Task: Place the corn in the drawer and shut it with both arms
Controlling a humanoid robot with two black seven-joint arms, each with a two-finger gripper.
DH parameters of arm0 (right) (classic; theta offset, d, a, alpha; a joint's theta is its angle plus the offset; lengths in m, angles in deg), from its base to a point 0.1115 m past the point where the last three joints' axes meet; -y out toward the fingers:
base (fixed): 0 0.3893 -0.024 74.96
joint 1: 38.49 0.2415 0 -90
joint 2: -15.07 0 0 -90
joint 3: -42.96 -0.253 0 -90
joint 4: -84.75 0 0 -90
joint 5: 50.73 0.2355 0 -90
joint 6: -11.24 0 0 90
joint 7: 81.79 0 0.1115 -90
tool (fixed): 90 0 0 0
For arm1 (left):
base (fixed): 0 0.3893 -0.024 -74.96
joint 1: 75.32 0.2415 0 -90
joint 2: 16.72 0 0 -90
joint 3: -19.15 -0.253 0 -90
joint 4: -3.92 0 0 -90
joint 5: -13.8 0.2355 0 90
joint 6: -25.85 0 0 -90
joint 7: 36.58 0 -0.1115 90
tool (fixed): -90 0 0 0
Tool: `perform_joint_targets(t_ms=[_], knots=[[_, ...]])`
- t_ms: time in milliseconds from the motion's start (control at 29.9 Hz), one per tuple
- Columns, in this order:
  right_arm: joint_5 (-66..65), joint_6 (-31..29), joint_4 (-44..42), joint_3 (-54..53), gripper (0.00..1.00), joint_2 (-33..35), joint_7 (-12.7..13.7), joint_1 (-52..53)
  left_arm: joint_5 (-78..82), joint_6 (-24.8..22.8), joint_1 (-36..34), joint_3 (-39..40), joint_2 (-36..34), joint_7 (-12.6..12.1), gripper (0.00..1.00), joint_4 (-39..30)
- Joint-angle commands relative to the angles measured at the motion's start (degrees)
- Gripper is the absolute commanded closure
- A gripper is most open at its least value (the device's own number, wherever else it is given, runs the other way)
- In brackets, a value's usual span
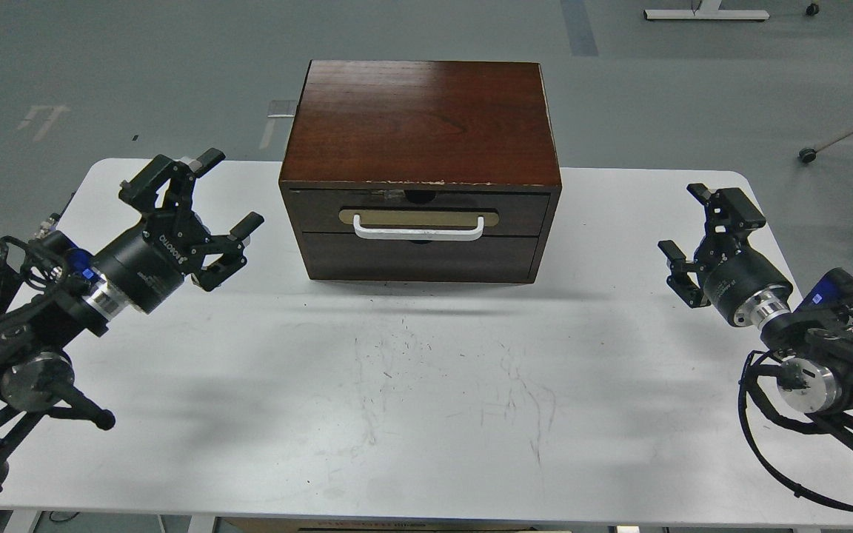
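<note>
1. Our left arm (pixel 64 296) comes in low from the left, wrist angled up and right.
2. Left gripper (pixel 228 191) fingers spread wide, holding nothing.
3. Our right arm (pixel 811 333) mirrors it.
4. Right gripper (pixel 686 220) fingers apart, holding nothing.

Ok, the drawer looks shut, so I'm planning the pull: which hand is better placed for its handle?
Probably left. The left hand is open and nearer the white handle of the drawer; the right hand, also open, sits farther out to the side.
</note>
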Motion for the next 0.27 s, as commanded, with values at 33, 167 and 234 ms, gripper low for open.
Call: perform_joint_targets(t_ms=[33, 167, 234], knots=[[0.0, -0.13, -0.09, 0.02, 0.0, -1.01, 0.0, -0.26, -0.02, 0.0, 2.76, 0.1, 0.04, -0.47, 0.0, 0.68], [0.09, -0.22, 0.09, 0.02, 0.0, -1.01, 0.0, -0.96, -0.02, 0.0, 3.46, 0.1, 0.22, -0.38, 0.0, 1.38], [0.09, -0.48, 0.44, 0.02, 0.0, -1.01, 0.0, -1.32, -0.02, 0.0, 3.72, 0.1, 0.31, -0.38, 0.0, 1.56]])
